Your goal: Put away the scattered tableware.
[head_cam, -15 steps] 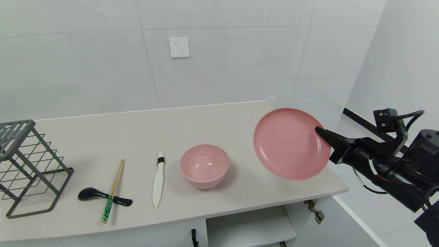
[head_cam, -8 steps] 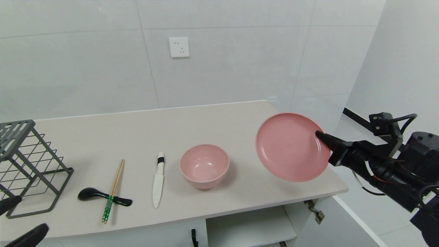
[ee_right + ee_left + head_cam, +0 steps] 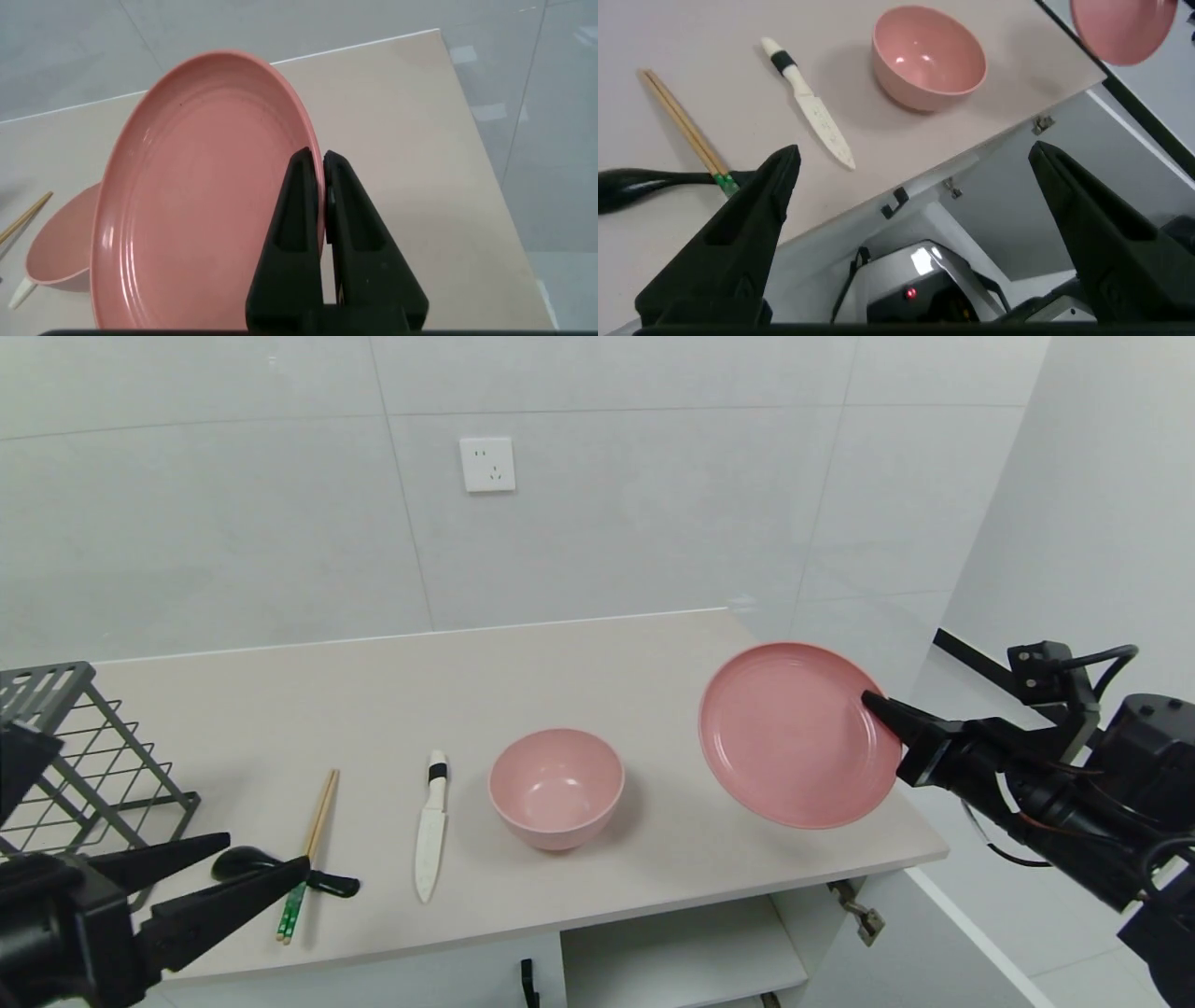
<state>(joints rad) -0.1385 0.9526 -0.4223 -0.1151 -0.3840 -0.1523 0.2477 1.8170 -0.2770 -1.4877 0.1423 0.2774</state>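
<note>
My right gripper (image 3: 875, 707) is shut on the right rim of a pink plate (image 3: 794, 733), holding it tilted above the counter's right end; its fingers pinch the plate (image 3: 196, 187) edge at the right gripper (image 3: 323, 173). On the counter lie a pink bowl (image 3: 556, 787), a white knife (image 3: 431, 824), wooden chopsticks (image 3: 316, 821) and a black spoon (image 3: 245, 861). My left gripper (image 3: 266, 854) stands open at the front left, over the spoon and the chopsticks' ends. Its wrist view shows the bowl (image 3: 928, 58), knife (image 3: 808, 103), chopsticks (image 3: 680, 121) and spoon (image 3: 635, 182) past the left gripper (image 3: 915, 154).
A dark wire rack (image 3: 93, 756) stands at the counter's left end. The counter (image 3: 560, 663) ends just right of the plate, with an open cupboard shelf (image 3: 681, 957) below its front edge. A tiled wall runs behind.
My left gripper has come up into the head view at the lower left, open. The plate sank slightly in my right gripper, then held steady.
</note>
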